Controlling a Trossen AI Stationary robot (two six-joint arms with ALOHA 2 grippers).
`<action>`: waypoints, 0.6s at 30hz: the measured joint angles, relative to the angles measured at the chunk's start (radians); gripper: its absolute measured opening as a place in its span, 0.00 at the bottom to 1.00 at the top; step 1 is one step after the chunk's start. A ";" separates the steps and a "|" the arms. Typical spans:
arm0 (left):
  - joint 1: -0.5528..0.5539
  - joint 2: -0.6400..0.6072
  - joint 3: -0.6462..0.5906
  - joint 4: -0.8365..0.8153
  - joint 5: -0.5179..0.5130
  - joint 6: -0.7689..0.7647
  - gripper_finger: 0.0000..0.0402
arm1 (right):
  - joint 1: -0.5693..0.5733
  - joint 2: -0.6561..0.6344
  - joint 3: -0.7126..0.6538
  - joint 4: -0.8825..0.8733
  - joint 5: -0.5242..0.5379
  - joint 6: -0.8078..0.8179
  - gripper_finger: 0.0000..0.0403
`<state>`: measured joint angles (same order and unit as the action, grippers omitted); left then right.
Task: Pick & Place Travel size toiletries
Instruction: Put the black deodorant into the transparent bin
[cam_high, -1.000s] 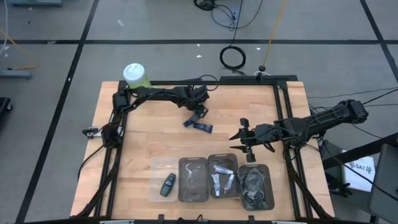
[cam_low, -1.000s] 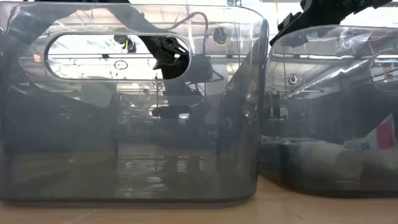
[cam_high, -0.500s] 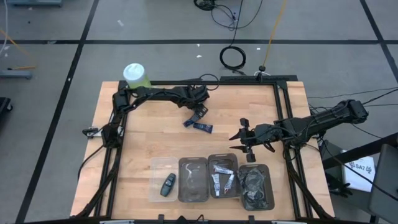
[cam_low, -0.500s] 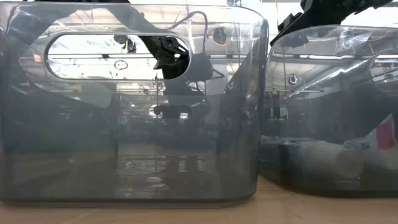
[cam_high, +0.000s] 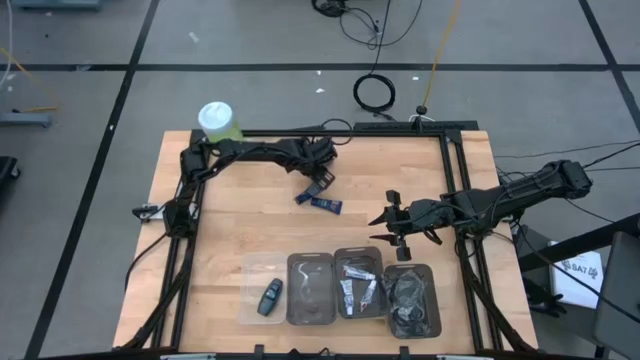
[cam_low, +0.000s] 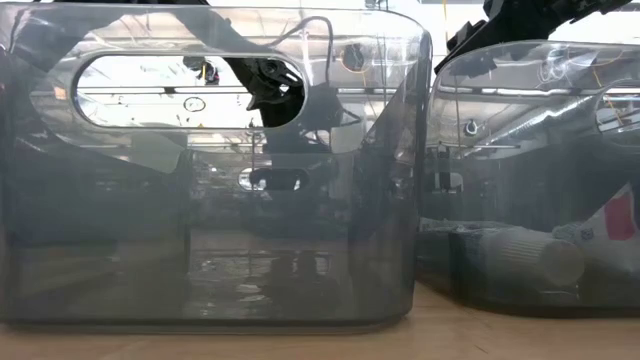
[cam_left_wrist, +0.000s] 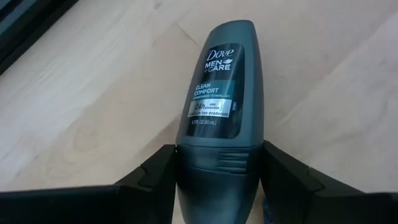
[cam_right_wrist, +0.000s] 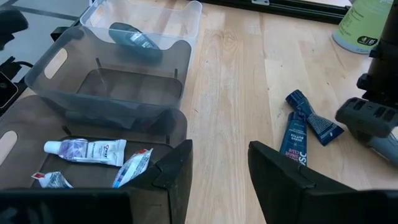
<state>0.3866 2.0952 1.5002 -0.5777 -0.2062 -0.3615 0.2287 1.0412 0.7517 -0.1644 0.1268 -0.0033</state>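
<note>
Left gripper (cam_high: 320, 183) is down on the wood just past table centre, toward 12 o'clock. Its wrist view gives the answer: both dark fingers (cam_left_wrist: 155, 171) sit flush against the two sides of one grey roll-on deodorant (cam_left_wrist: 219, 93), clamped on its lower end, and it lies flat on the table (cam_high: 230, 220).

Just at 6 o'clock of that gripper lie two navy tubes (cam_high: 318, 203), crossed at their ends and touching, right by table centre.

Out at 3 o'clock hangs the right gripper (cam_right_wrist: 221, 155), fingers apart with nothing between them, above the bare wood just at 12 o'clock of the bins.

Along the 6 o'clock edge there are four bins in a row. From the 9 o'clock end:
- The clear bin (cam_high: 250, 268) holds a single dark oval item (cam_high: 268, 296).
- The first smoky bin (cam_high: 310, 262) has nothing I can make out inside.
- The second smoky bin (cam_high: 358, 254) carries the white toiletries (cam_high: 357, 285); I count at least three, two tubes and a sachet.
- The dark bin (cam_high: 432, 300) holds black things I can't count.

One green canister (cam_high: 218, 122) stands at the 11 o'clock corner.
</note>
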 joint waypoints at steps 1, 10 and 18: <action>-0.004 -0.003 0.000 -0.004 0.000 0.001 0.44 | 0.000 0.000 0.000 -0.002 0.000 0.000 0.36; -0.065 -0.116 0.000 -0.007 -0.029 0.041 0.44 | 0.000 -0.002 0.000 -0.030 0.002 0.000 0.36; -0.232 -0.299 -0.018 -0.002 -0.171 0.116 0.44 | 0.006 -0.087 -0.001 -0.117 0.003 0.044 0.36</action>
<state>0.1549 1.7959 1.4818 -0.5800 -0.3771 -0.2456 0.2348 0.9543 0.7502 -0.2814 0.1298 0.0409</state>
